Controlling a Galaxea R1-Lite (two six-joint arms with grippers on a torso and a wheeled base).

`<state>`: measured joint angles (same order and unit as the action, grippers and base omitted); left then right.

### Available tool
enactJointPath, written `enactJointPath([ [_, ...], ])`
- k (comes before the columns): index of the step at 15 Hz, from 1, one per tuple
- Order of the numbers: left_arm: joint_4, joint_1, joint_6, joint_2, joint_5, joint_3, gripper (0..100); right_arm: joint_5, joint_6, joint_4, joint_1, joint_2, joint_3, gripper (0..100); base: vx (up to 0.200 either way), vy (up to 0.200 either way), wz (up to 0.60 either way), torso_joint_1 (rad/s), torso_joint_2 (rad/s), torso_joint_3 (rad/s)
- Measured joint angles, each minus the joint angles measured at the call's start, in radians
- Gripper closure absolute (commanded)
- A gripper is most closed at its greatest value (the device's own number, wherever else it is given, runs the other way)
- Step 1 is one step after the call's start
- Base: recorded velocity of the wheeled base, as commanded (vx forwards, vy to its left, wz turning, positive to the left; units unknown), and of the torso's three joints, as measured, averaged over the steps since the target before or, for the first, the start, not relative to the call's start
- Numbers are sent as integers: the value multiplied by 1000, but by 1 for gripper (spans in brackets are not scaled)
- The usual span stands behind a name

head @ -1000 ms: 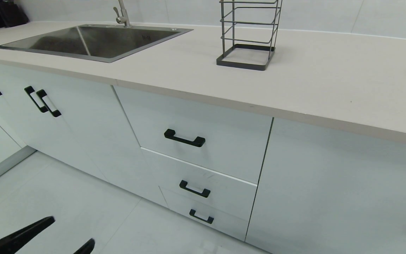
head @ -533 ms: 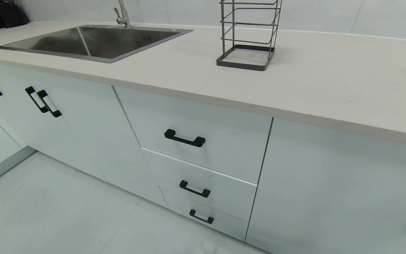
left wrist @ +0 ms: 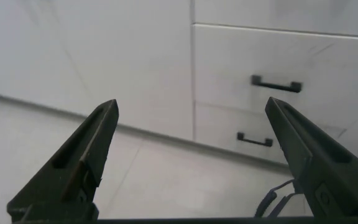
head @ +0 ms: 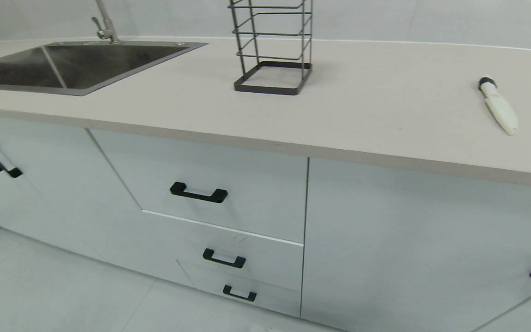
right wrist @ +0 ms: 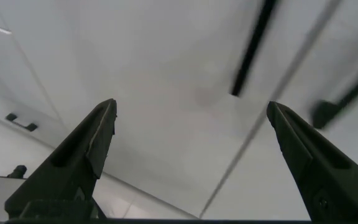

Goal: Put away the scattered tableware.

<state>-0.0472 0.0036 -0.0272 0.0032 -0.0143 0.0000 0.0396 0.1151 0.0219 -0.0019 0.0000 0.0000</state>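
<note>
Head view: a smooth, matte beige countertop (head: 362, 115) runs across the scene above flat white cabinet fronts. On its right part lies the task's thing, a slim cream utensil (head: 498, 107) with a rounded tip and a black band at its far end; what kind of utensil it is cannot be told. Well apart from it, toward the middle and far back, stands a dark wire rack (head: 265, 90), a tall open frame of thin rods on a square base. At the far left a brushed-steel sink (head: 76, 64) is set into the top, angular and shallow-looking, with a slender metal faucet (head: 104, 25) behind it.

Under the counter three drawers are stacked, each with a short black bar handle: the top handle (head: 198, 192), the middle handle (head: 224, 259) and the bottom handle (head: 239, 293). To their right is a plain white door (head: 408, 240). The floor (head: 53, 286) is of large pale tiles.

In the left wrist view the left gripper (left wrist: 194, 149) hangs low over the tiles, facing the drawers, its dark tapered fingers (left wrist: 95, 146) spread wide with nothing between them. In the right wrist view the right gripper (right wrist: 191, 149) is close to a white cabinet front, its wedge-shaped fingers (right wrist: 89, 146) likewise set wide apart and holding nothing.
</note>
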Motion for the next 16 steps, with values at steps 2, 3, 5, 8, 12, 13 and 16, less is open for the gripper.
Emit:
enactJointPath([
  [2,-1,0,32,-3,5,0,0,0,0,0,0,0,0,0,0,0,0,0,0,0],
  [3,-2,1,37,-4,5,0,0,0,0,-1,-1,0,0,0,0,0,0,0,0,0],
  [5,-4,1,40,-5,1,-2,0,1,1,-1,0,0,0,0,0,0,0,0,0,0],
  [8,-3,1,34,-6,2,0,0,1,0,-1,0,0,0,0,0,0,0,0,0,0],
  [12,-3,1,40,-6,3,-1,0,-2,-37,2,0,0,0,0,0,0,-600,1,4,2],
  [13,-3,1,36,-5,5,-1,0,-3,-38,3,0,0,0,0,0,0,-600,12,7,-7],
  [16,-1,1,33,-5,8,0,0,-6,-33,2,0,0,0,0,0,0,-200,-1,1,2],
])
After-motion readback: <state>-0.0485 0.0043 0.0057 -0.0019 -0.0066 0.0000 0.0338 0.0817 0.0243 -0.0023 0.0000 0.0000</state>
